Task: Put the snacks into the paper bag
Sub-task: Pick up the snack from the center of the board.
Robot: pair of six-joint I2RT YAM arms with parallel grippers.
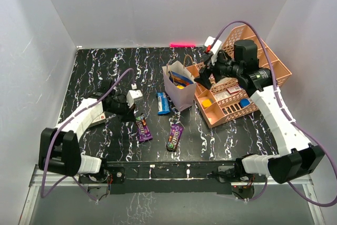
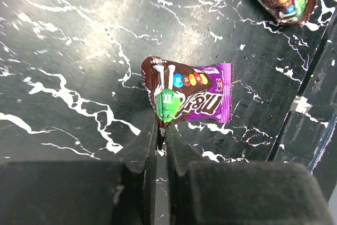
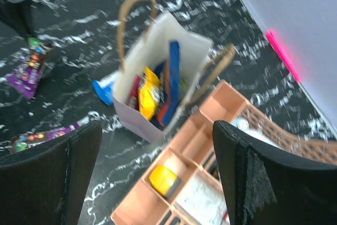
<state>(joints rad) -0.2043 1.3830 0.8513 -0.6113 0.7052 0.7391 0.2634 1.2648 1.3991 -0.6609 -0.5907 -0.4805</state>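
At the left of the bench (image 1: 105, 67), the left fingers (image 1: 131, 113) are pinching a corner of a purple-brown packet (image 2: 192, 96); the right fingers (image 1: 202, 80) are hovering spread by the rim of the paper bag (image 1: 179, 97), which is standing upright beside the pink tray (image 1: 231, 110) with several snacks inside. A blue packet (image 1: 163, 103) is lying just beside the bag; a second purple packet (image 1: 175, 136) is lying nearer the front.

Black bench (image 1: 95, 61) veined with white marbling. Glossy purple-and-brown sweet packet (image 2: 197, 96) printed with a green cartoon figure and a row of blue, red, orange and yellow sweets. Pale pinkish-white paper bag (image 3: 137, 61) with tan looped handles, holding yellow, blue and red wrappers (image 3: 150, 94). Shiny blue wrapped bar (image 1: 162, 103). Salmon-pink plastic mesh tray (image 1: 274, 61).
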